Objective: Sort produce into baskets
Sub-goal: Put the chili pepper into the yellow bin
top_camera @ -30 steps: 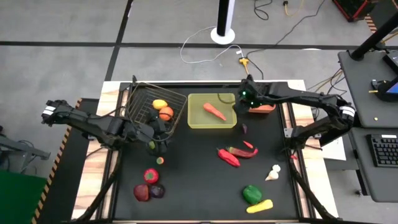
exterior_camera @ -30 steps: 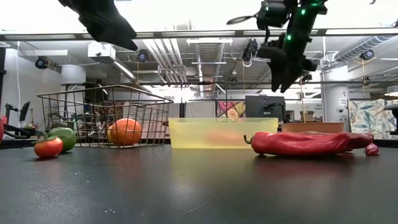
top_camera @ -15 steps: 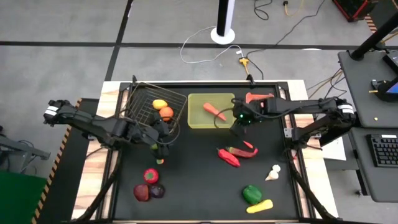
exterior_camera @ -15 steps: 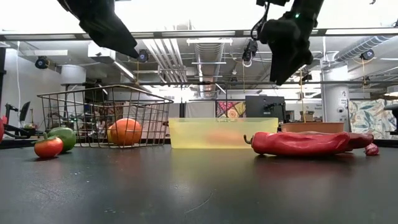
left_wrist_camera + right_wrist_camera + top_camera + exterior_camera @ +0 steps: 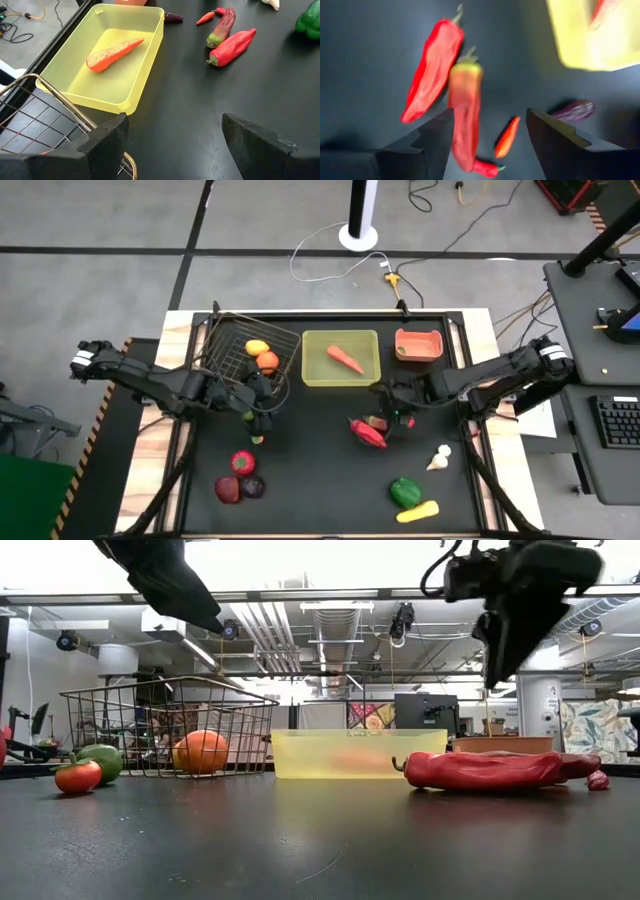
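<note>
The right arm has swung across in the last second: it was up at the salmon-red bin (image 5: 418, 345) near one o'clock of the table, then passed the edge of the yellow-green tray (image 5: 341, 358), and now the right gripper (image 5: 396, 412) hangs over the cluster of red peppers just right of the table's centre. Its fingers stand well apart with nothing between them; in the wrist view the red-and-green pepper (image 5: 465, 112) lies straight ahead in the gap, the long red pepper (image 5: 432, 71) beside it, the small red chili (image 5: 507, 137) and a little purple piece (image 5: 572, 110) a bit further off. In the level view the gripper is clearly above the peppers, not touching them. So I'd say one delivery is over and the next pick is being lined up, probably one of these peppers.

The left gripper (image 5: 255, 402) waits at about nine o'clock, just beside the wire basket (image 5: 222, 350), fingers spread wide and empty. The basket already holds an orange (image 5: 267, 361) and a yellow fruit (image 5: 257, 347); the carrot (image 5: 345, 359) lies in the tray. The tomato, beet, green pepper (image 5: 404, 491), yellow pepper and garlic (image 5: 439, 458) at five to seven o'clock are unsorted, so plenty remains
</note>
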Available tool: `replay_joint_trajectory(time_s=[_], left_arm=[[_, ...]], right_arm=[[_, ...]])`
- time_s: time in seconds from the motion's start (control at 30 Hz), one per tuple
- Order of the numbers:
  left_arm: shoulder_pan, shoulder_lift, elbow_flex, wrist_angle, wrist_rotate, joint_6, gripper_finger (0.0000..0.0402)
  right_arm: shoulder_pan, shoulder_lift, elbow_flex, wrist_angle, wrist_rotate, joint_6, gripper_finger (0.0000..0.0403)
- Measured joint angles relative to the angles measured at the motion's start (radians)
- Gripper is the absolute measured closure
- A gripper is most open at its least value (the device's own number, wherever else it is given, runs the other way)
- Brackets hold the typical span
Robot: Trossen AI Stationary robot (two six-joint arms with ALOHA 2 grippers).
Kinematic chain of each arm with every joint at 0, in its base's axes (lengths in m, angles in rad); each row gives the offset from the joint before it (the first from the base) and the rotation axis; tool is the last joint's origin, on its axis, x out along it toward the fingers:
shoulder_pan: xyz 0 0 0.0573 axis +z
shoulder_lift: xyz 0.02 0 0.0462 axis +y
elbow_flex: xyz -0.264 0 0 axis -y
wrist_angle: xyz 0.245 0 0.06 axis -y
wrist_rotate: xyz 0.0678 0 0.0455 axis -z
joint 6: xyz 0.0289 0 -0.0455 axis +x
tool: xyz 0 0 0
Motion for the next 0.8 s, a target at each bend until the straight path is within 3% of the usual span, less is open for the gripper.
replay_joint_trajectory(time_s=[0.23,0.6,0.8], left_arm=[[0.0,0.0,0.0,0.006,0.0,0.0,0.0102],[0.0,0.0,0.0,0.007,0.0,0.0,0.0102],[0.0,0.0,0.0,0.007,0.0,0.0,0.0102]], right_arm=[[0.086,0.088,-0.021,0.0,0.002,0.075,0.0149],[0.088,0.278,-0.021,-0.009,-0.053,0.103,0.0138],[0.086,0.32,-0.021,-0.008,-0.053,0.102,0.0152]])
